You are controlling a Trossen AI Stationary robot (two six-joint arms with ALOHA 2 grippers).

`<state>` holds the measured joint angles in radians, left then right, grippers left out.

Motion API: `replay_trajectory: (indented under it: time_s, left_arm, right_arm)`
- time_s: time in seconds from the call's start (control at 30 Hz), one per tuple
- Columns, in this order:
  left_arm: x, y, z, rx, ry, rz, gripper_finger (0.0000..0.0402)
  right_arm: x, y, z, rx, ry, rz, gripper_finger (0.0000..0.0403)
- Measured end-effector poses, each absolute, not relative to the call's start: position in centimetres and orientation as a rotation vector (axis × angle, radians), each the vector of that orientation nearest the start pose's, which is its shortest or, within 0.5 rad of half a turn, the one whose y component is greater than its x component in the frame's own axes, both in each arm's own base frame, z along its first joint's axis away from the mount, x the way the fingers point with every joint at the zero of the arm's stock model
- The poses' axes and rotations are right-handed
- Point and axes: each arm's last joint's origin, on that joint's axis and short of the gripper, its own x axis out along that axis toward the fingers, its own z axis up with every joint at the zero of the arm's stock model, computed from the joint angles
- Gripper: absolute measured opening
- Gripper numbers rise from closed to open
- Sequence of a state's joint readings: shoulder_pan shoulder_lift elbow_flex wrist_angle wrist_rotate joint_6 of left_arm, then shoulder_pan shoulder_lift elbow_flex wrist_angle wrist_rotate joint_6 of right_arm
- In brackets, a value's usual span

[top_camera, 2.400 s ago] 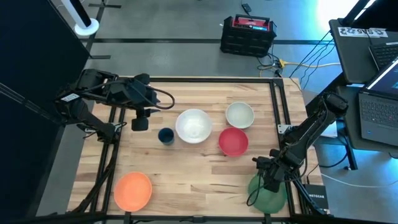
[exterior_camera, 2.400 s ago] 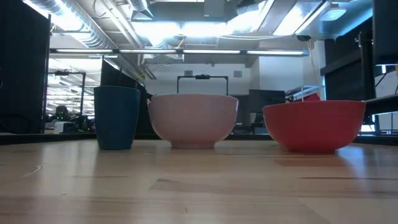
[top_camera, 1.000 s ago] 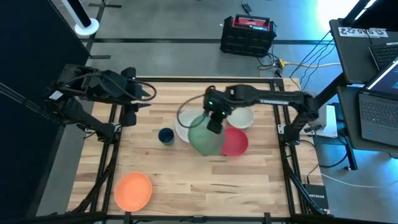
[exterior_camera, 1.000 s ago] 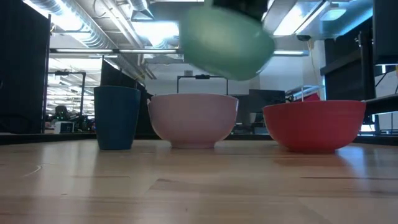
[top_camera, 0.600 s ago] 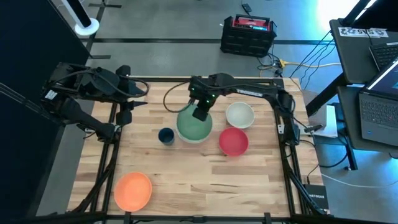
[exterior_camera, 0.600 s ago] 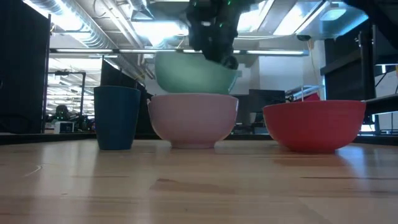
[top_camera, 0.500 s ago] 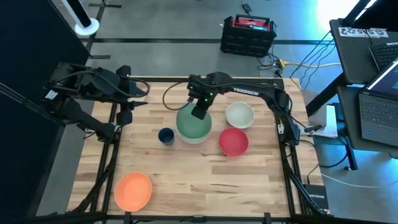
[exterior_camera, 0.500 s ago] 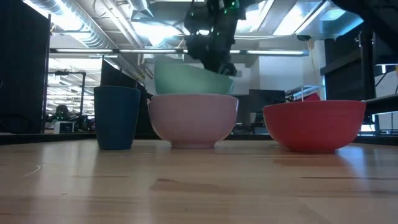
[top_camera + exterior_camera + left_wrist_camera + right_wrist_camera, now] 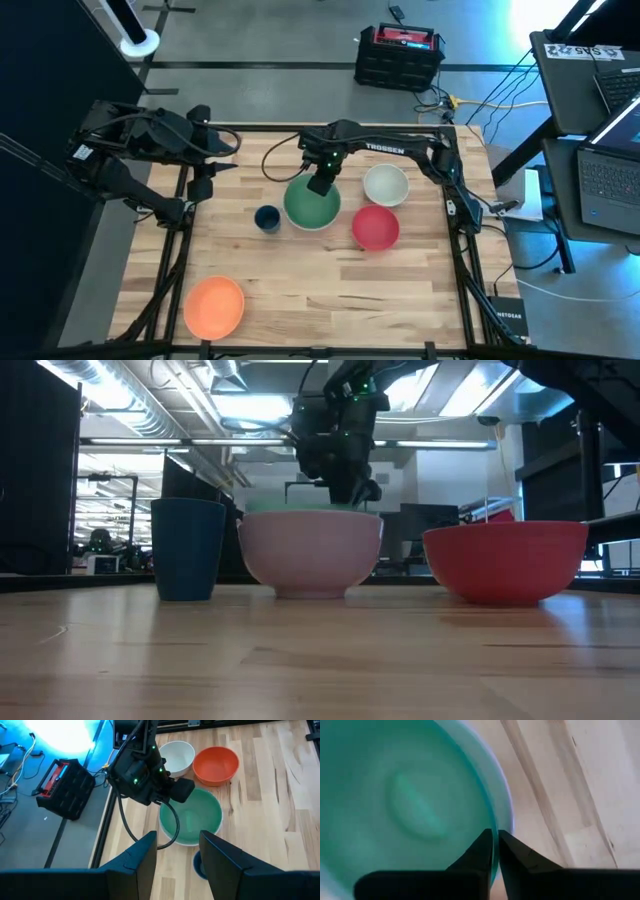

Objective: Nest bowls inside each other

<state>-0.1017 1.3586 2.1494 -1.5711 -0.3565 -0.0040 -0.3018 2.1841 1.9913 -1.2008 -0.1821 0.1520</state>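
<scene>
The green bowl (image 9: 312, 205) sits upright inside the white bowl (image 9: 310, 555) at the table's middle; only its rim (image 9: 300, 508) shows above the white one in the low view. My right gripper (image 9: 320, 185) stands over the green bowl's far rim, shut on it. The red bowl (image 9: 375, 227) and the pale mint-white bowl (image 9: 385, 185) stand to the right, and the orange bowl (image 9: 214, 306) sits at the near left. My left gripper (image 9: 200, 185) hangs open and raised at the table's far left, holding nothing. My right gripper pinches the green bowl's rim (image 9: 492, 822) on the bowl's far side, one finger inside the bowl and one outside. The fingers (image 9: 480, 850) come from above, pointing steeply down. The bowl rests level in the white bowl.
A small dark blue cup (image 9: 266, 217) stands just left of the nested bowls. Bare wood lies along the near middle and near right of the table (image 9: 330, 300). Black frame rails (image 9: 455, 250) run along the table's left and right sides.
My right gripper has carried the green bowl toward the table's left and far edge and down. The bowl hung tilted and high between the white and red bowls; it now sits level inside the white bowl.
</scene>
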Motion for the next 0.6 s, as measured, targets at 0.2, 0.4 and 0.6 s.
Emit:
replay_trajectory:
  time_s: [0.2, 0.4, 0.6]
  left_arm:
    - [16.2, -0.6, 51.1, 0.175, 0.761, 0.243, 0.0132]
    - [16.2, -0.6, 51.1, 0.176, 0.761, 0.242, 0.0132]
    - [16.2, -0.6, 51.1, 0.177, 0.762, 0.242, 0.0132]
  right_arm:
    - [42.5, -12.7, 24.1, 0.439, 1.318, -0.211, 0.0094]
    - [42.8, -12.9, 24.5, 0.416, 1.286, -0.222, 0.0168]
    - [43.2, -13.3, 25.5, 0.356, 1.234, -0.266, 0.0223]
